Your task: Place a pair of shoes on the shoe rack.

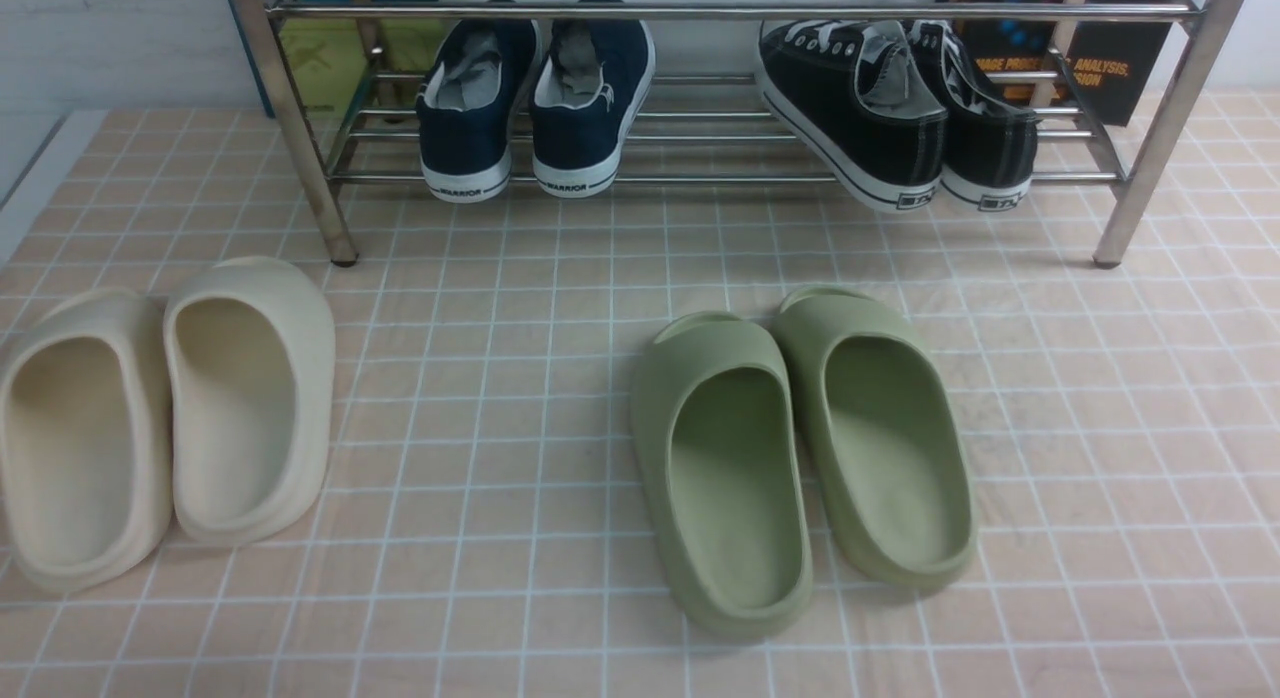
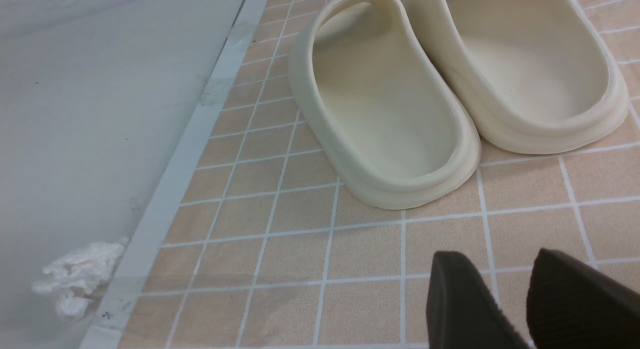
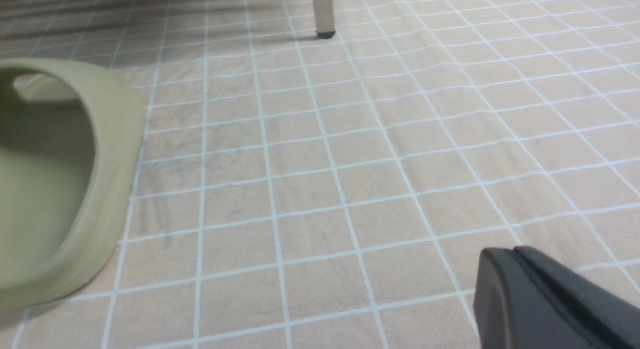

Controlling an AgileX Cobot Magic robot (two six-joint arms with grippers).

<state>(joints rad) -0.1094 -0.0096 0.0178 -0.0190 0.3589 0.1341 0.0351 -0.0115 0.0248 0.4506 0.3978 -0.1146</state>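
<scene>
The two black canvas sneakers stand side by side on the lower shelf of the chrome shoe rack (image 1: 700, 11), at its right end, heels toward me. The left black sneaker (image 1: 860, 113) is tilted, with its heel hanging over the front bar. The right black sneaker (image 1: 985, 133) sits more level. Neither gripper shows in the front view. My left gripper (image 2: 500, 269) hovers over the tiled floor near the cream slippers, its fingers a little apart and empty. My right gripper (image 3: 515, 251) is shut and empty over bare tiles, beside a green slipper (image 3: 60, 189).
Two navy WARRIOR sneakers (image 1: 535, 98) sit on the rack's left half. A cream slipper pair (image 1: 170, 418) lies front left and a green slipper pair (image 1: 800, 458) front centre. A rack leg (image 3: 322, 11) stands ahead of the right gripper. A white floor edge with crumpled paper (image 2: 80, 276) lies left.
</scene>
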